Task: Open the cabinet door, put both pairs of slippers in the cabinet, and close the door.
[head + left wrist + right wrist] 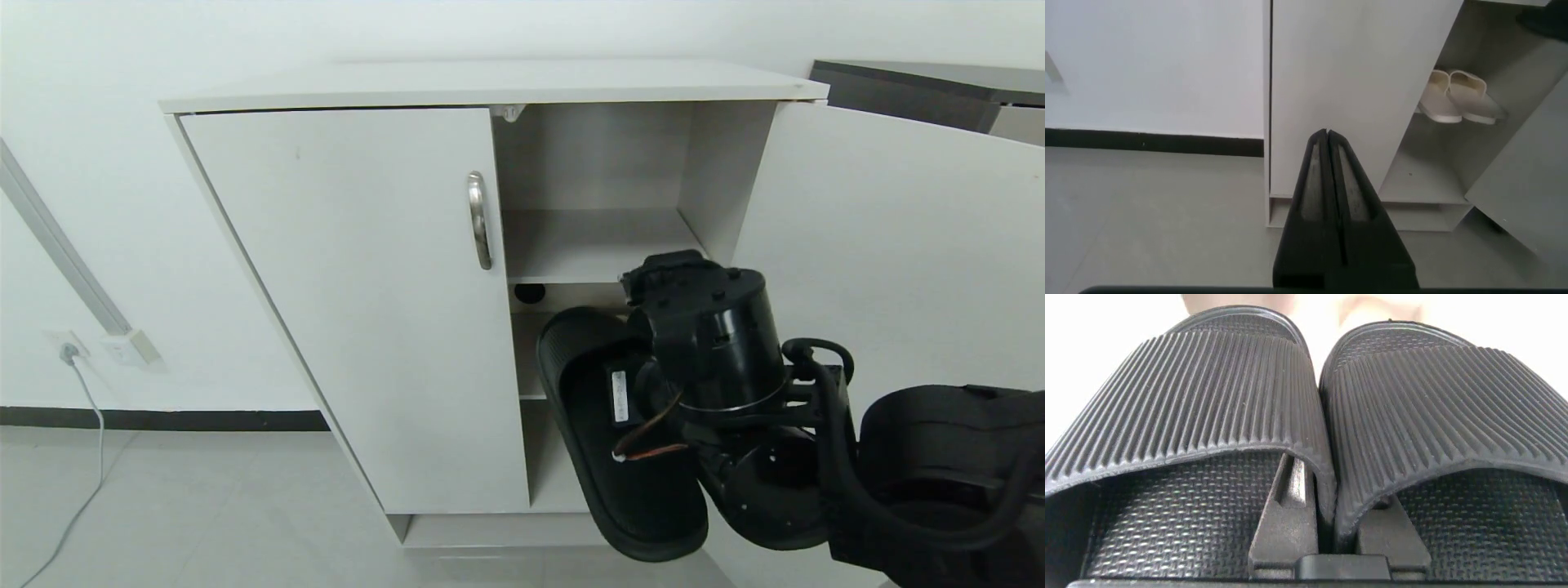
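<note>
The cabinet [490, 82] stands with its left door [351, 310] closed, handle [480, 220] at its inner edge, and its right door [890, 245] swung fully outward, so the right half of the interior is accessible for loading. The right pincer [1333, 518] is clamped on the black slippers [620, 457]. Its two fingers sit inside the pair, one in each slipper, and press the adjoining inner walls together. This grip lets both slippers travel as one unit rather than in two trips. In the head view the pair hangs tilted in front of the open half, at the level of the lower compartments, with a ribbed strap facing the camera. It does not rest on any shelf. The upper shelf [588, 241] is bare. The pale slippers [1458, 96] already lie side by side on a lower shelf [1429, 122] inside the cabinet, so one half of the loading step appears complete. The left pincer [1328, 139] has its fingers pressed flat against each other and holds nothing. It is low and well apart from the cabinet, pointed at the base of the closed door above the floor [1151, 212], which keeps it out of the working arm's path. Judged from this layout, the step in hand is placing the black pair, and closing the right door remains to be done.
</note>
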